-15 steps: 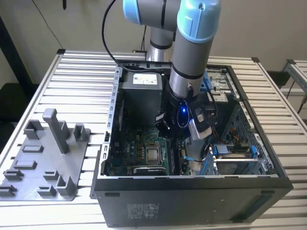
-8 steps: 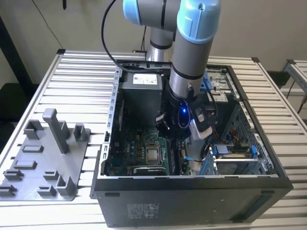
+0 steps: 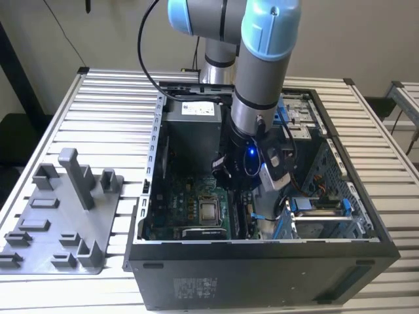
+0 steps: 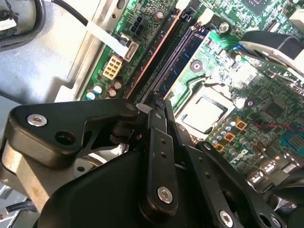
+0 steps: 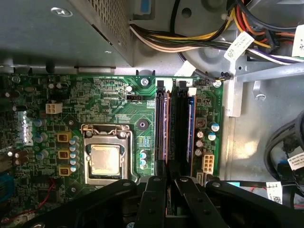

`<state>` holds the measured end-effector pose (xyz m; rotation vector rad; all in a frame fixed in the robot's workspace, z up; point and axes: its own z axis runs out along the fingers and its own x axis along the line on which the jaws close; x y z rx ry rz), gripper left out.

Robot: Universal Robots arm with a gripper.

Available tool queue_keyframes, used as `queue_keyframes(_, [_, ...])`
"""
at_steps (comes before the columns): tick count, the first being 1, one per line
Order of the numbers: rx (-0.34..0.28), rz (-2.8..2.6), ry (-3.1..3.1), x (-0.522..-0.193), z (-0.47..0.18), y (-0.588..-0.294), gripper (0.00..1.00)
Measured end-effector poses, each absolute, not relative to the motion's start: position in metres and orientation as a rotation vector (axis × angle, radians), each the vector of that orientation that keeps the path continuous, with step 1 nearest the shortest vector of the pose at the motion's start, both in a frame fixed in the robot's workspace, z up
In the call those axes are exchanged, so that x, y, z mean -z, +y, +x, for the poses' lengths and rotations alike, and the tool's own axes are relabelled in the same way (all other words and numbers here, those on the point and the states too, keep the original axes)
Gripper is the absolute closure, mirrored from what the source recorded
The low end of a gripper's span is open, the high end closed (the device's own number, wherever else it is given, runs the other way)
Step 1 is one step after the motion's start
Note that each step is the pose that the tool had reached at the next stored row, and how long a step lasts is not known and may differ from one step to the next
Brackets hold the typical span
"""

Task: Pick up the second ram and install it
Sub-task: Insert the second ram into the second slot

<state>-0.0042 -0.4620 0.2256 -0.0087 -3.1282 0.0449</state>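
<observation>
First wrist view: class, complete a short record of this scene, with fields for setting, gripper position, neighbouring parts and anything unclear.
setting: motherboard inside an open computer case
gripper position: gripper at one end of the black memory slots
beside the slots: CPU socket, with a bare metal processor top
past the slots' far end: coloured cable bundle
unclear: whether the gripper holds a memory stick

Slatted table (image 3: 105,111): computer case (image 3: 262,275), gray fixture (image 3: 65,216).

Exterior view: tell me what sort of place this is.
Probably a robot lab or test bench: an open computer case sits on a slatted metal table, a robot arm reaches into it, and a grey parts holder lies beside it.
</observation>
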Motion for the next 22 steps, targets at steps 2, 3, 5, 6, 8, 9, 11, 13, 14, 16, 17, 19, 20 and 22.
queue_keyframes(2, [-0.045, -0.009, -3.128, -0.2254, -0.0043, -0.462, 0.86])
queue_keyframes(3, [-0.045, -0.009, -3.128, -0.2254, -0.0043, -0.4621, 0.86])
queue_keyframes(5, [-0.044, -0.009, -3.128, -0.2253, -0.0043, -0.4622, 0.86])
queue_keyframes(6, [-0.045, -0.009, -3.128, -0.2254, -0.0043, -0.4622, 0.86])
queue_keyframes(8, [-0.045, -0.009, -3.128, -0.2253, -0.0043, -0.4623, 0.86])
queue_keyframes(9, [-0.045, -0.009, -3.128, -0.2253, -0.0044, -0.4623, 0.86])
queue_keyframes(11, [-0.045, -0.016, -3.128, -0.2252, -0.0044, -0.4623, 0.86])
queue_keyframes(13, [-0.044, -0.031, -3.128, -0.2251, -0.0043, -0.4624, 0.86])
queue_keyframes(14, [-0.044, -0.034, -3.128, -0.2251, -0.0043, -0.4627, 0.86])
queue_keyframes(16, [-0.044, -0.043, -3.128, -0.2251, -0.0044, -0.4629, 0.86])
queue_keyframes(17, [-0.044, -0.05, -3.128, -0.2251, -0.0043, -0.4628, 0.86])
queue_keyframes(19, [-0.044, -0.058, -3.127, -0.2251, -0.0044, -0.4629, 0.86])
queue_keyframes(20, [-0.044, -0.059, -3.127, -0.225, -0.0044, -0.463, 0.86])
queue_keyframes(22, [-0.045, -0.059, -3.127, -0.224, -0.0044, -0.4629, 0.86])
